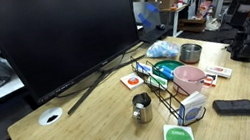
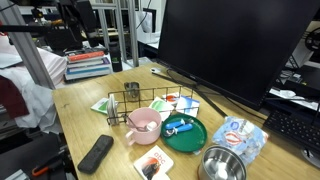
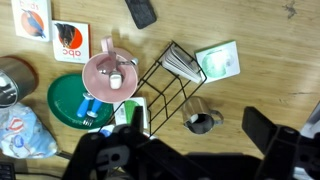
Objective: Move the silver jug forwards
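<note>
**Jaws apart above the table, silver jug just ahead of them**

In the wrist view the gripper [image 3: 185,152] fills the bottom edge as a dark, blurred mass. Its jaws look spread, with nothing between them, and they hang clear of the wooden table [image 3: 265,45].

The silver jug [image 3: 203,121] is the thing nearest to the jaws. It stands upright on the table just ahead of them and untouched. The black wire rack [image 3: 168,85] is right beside the jug, on its left.

Farther ahead and to the left of the jaws stands a pink cup [image 3: 110,72]. It overlaps the rim of a green plate [image 3: 68,100], which holds a blue object. A green-and-white card [image 3: 218,62] lies ahead, past the rack. Two printed cards [image 3: 70,42] lie beyond the cup, and a black handset [image 3: 140,12] lies farthest ahead. A round silver tin [image 3: 12,82] sits far off to the left. In an exterior view a large dark monitor [image 1: 58,30] stands behind the jug.
</note>
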